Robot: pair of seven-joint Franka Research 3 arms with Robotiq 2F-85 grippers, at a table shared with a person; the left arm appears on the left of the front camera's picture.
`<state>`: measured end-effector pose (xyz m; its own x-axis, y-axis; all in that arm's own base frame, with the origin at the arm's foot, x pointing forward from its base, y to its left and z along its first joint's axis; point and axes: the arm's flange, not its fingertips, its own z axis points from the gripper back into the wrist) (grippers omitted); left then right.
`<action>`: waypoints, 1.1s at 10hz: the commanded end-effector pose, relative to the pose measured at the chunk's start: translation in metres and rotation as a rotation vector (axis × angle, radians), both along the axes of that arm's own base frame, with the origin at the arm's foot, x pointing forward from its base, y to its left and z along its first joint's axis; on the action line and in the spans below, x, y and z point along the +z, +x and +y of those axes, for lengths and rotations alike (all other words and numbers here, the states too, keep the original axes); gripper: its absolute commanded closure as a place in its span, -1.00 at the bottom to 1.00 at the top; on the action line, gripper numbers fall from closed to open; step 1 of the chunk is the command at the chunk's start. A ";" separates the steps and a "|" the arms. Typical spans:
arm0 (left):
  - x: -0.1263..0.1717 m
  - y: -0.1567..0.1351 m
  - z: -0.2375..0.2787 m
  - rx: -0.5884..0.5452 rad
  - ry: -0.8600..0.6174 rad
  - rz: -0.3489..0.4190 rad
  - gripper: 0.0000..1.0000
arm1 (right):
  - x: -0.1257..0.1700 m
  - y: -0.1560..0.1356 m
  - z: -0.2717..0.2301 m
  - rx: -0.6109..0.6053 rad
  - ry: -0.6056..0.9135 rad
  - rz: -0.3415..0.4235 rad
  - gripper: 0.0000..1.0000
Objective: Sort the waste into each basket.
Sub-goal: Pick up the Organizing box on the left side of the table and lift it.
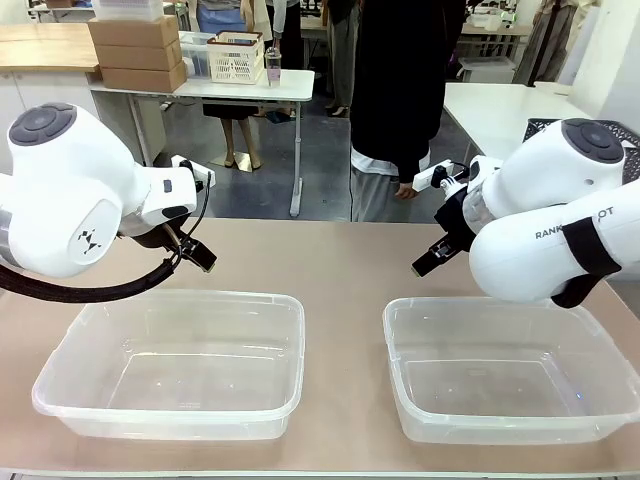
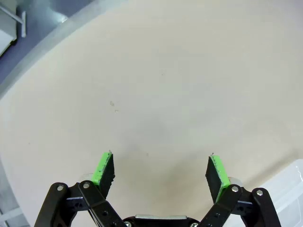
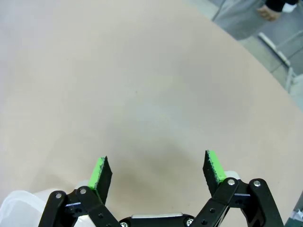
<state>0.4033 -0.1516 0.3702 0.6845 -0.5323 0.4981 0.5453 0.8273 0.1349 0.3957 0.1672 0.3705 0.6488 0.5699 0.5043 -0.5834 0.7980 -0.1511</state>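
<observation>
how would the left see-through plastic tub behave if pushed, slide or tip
The clear rectangular plastic tub looks empty and thin-walled, so probably light and likely to slide on the smooth beige table. Its wide, low shape makes tipping unlikely. A pinched wall may flex.

I count left basket [image 1: 180,294] plus right basket [image 1: 480,301]: two, both clear. Table [image 1: 340,255] under them: one. White arms [image 1: 70,190]: two. Hands: two, left hand [image 2: 161,171], right hand [image 3: 156,170]; green pads [image 2: 102,166], two per hand. Person [image 1: 400,90] at far side: one. Stacked cardboard boxes [image 1: 140,55] behind: three.
</observation>
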 end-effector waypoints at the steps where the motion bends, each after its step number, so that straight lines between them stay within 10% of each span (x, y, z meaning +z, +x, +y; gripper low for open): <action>1: 0.000 0.000 0.000 0.000 0.000 0.000 -1.00 | 0.000 0.000 0.000 -0.001 0.001 0.000 -1.00; 2: 0.000 0.000 0.000 0.000 0.000 0.000 -1.00 | 0.000 0.000 0.000 0.000 0.000 0.000 -1.00; 4: 0.085 -0.029 -0.005 0.217 -0.019 0.137 -1.00 | 0.090 -0.033 0.004 -0.125 0.090 0.044 -1.00; 6: 0.141 -0.098 0.001 0.155 -0.060 0.186 -1.00 | 0.152 -0.103 -0.003 -0.096 0.108 0.102 -1.00; 8: 0.159 -0.158 0.011 0.087 -0.136 0.185 -1.00 | 0.167 -0.181 -0.022 -0.159 0.136 0.002 -1.00; 9: 0.146 -0.160 0.013 0.112 -0.124 0.106 -1.00 | 0.149 -0.188 -0.029 -0.299 0.014 -0.109 -1.00; 11: 0.170 -0.133 -0.004 0.112 -0.080 0.185 -1.00 | 0.185 -0.133 -0.006 -0.116 0.112 0.042 -1.00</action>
